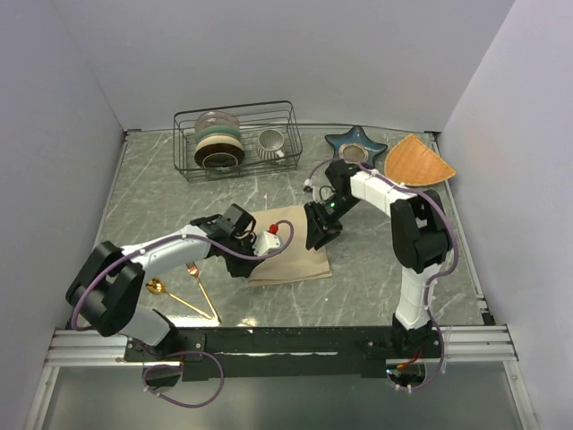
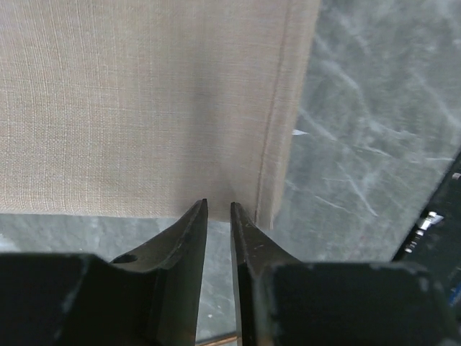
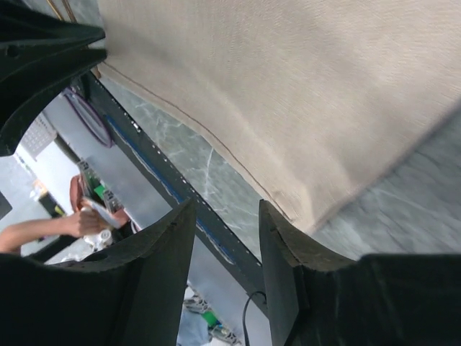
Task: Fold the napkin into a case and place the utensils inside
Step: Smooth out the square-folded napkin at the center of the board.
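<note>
The beige napkin (image 1: 291, 251) lies folded into a rectangle at the table's middle. It partly fills the left wrist view (image 2: 144, 108) and the right wrist view (image 3: 288, 86). My left gripper (image 1: 267, 244) sits low at the napkin's left part. Its jaws (image 2: 218, 205) stand a narrow gap apart at a hemmed corner, with nothing between them. My right gripper (image 1: 318, 240) is open and empty (image 3: 227, 205) over the napkin's right edge. The gold spoon (image 1: 170, 294) and gold fork (image 1: 202, 288) lie on the table to the front left, under the left arm.
A wire dish rack (image 1: 237, 139) with plates and a cup stands at the back. A dark star-shaped dish (image 1: 355, 148) and an orange woven mat (image 1: 418, 161) lie at the back right. The black front rail (image 1: 286, 340) runs along the near edge.
</note>
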